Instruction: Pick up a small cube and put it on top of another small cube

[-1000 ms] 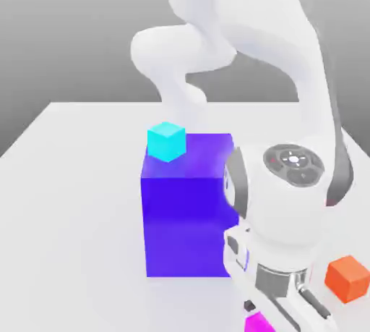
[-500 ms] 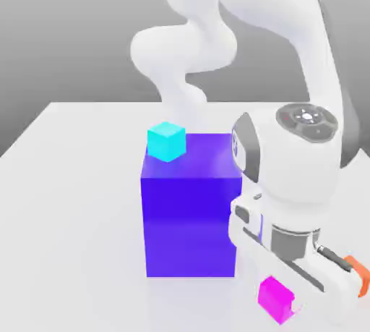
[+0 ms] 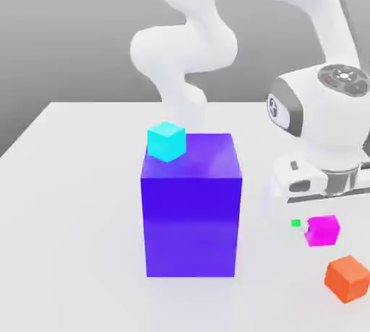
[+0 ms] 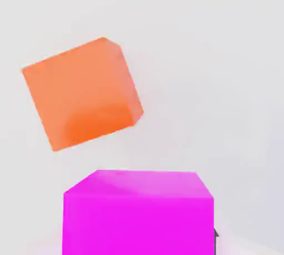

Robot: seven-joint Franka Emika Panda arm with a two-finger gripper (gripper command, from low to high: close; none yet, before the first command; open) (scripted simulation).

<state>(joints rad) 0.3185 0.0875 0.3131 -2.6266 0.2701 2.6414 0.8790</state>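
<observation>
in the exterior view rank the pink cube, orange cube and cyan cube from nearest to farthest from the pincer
1. Pink cube: held in the pincer, off the table.
2. Orange cube: on the table just below it.
3. Cyan cube: atop the big blue cube, toward the exterior view's left.

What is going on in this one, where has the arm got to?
The arm's gripper is shut on the small pink cube and holds it off the table, just above the orange cube at the exterior view's right. The hand view shows the orange cube lying on the table past the pink one. A cyan cube sits on top of the big blue block. Nothing is stacked on the orange cube yet.
</observation>
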